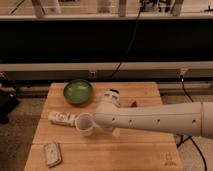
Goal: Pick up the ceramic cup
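The ceramic cup [84,123] is small, white and round. It sits at the left middle of the wooden table [140,150], its opening facing up and toward me. My white arm reaches in from the right across the table. My gripper [98,123] is at the arm's end, right beside the cup on its right, and is mostly hidden by the arm's wrist. I cannot tell whether it touches the cup. The wider green bowl [77,91] stands behind the cup, near the table's far left edge.
A flat white packet [61,118] lies just left of the cup. A small grey-white object [52,154] lies at the front left corner. A small red item [133,103] lies behind the arm. A pale yellowish piece [116,133] shows under the arm.
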`<state>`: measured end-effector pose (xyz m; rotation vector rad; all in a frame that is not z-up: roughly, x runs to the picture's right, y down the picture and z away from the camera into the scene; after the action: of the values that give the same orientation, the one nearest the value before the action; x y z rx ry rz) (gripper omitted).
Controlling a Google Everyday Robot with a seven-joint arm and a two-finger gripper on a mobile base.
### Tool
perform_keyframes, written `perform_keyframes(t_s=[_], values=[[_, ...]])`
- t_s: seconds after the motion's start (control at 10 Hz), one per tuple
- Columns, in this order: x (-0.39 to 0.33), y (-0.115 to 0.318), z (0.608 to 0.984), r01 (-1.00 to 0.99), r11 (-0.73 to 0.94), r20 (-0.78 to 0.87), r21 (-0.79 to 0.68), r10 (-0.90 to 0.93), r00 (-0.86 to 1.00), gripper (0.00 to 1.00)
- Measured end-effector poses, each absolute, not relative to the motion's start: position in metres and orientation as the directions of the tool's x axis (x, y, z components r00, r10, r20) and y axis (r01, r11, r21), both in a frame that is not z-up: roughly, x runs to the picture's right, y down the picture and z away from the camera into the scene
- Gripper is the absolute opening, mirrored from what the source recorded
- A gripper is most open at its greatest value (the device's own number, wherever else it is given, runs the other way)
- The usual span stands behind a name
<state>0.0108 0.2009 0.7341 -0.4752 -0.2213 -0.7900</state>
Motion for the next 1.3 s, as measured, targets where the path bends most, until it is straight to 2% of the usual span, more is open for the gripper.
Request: perform_keyframes(t_s=[0.3,0.8,1.1,1.3], values=[[0.011,0.197,0.735,0.727,0.607,0.374,-0.321,-0.624,0.686,0.80],[0.010,0.158,0.750,0.728,0.604,0.390,-0.324,-0.616,0.685,0.80],[0.004,0.155,0.739,0.738,0.599,0.409,-0.310,-0.617,0.672,0.80],[-0.006,0.163,0.717,0.763,0.580,0.434,-0.285,-0.632,0.642,0.80]])
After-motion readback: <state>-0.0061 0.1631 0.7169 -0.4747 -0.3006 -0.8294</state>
